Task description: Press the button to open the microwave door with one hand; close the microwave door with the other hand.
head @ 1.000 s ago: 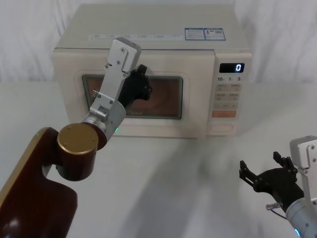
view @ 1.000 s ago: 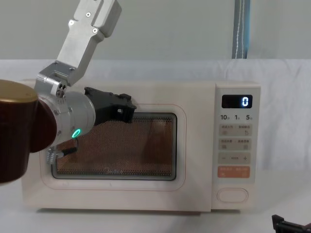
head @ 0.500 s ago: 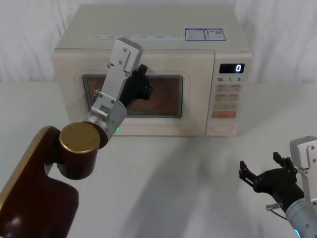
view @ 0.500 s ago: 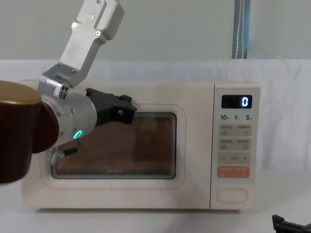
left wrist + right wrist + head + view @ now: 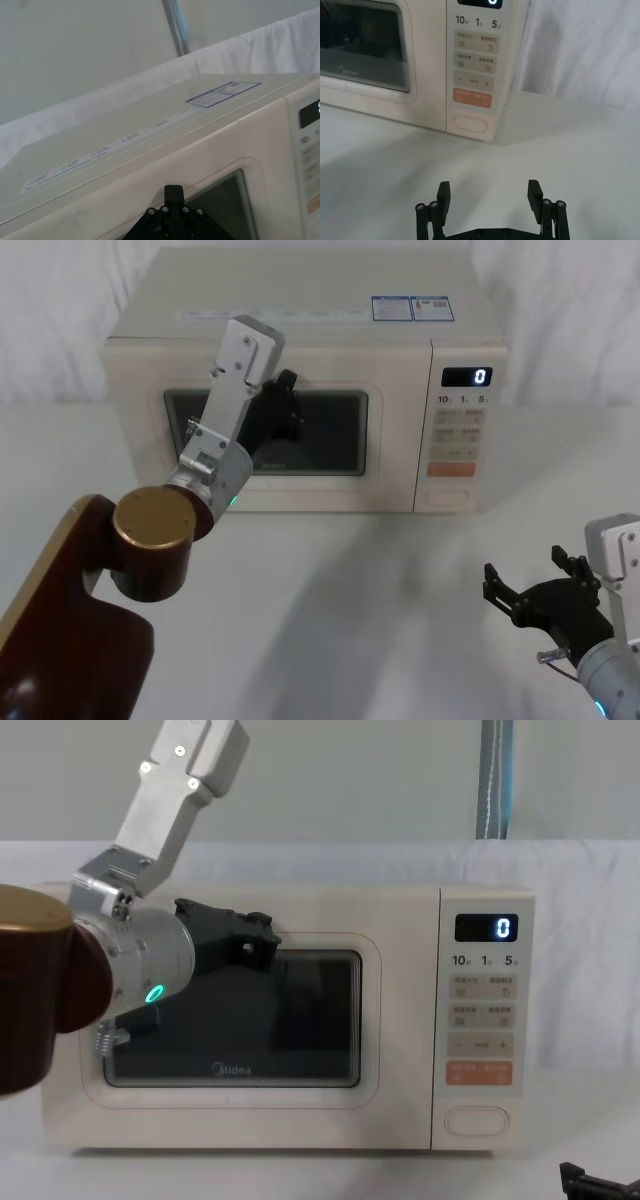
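Closest to me, the right gripper [image 5: 541,602] sits low over the tabletop's [image 5: 380,580] front right corner with its fingers [image 5: 443,193] spread wide, gripping nothing, aimed at the control panel but well short of it. Further back, the left gripper [image 5: 262,946] is up against the upper frame of the microwave door [image 5: 380,1020], though I can't tell if its claw is together or apart. The door looks flush shut, window dark, and the button [image 5: 469,123] sits untouched at the panel's bottom, under the orange key [image 5: 473,98], at the tabletop's rear edge.
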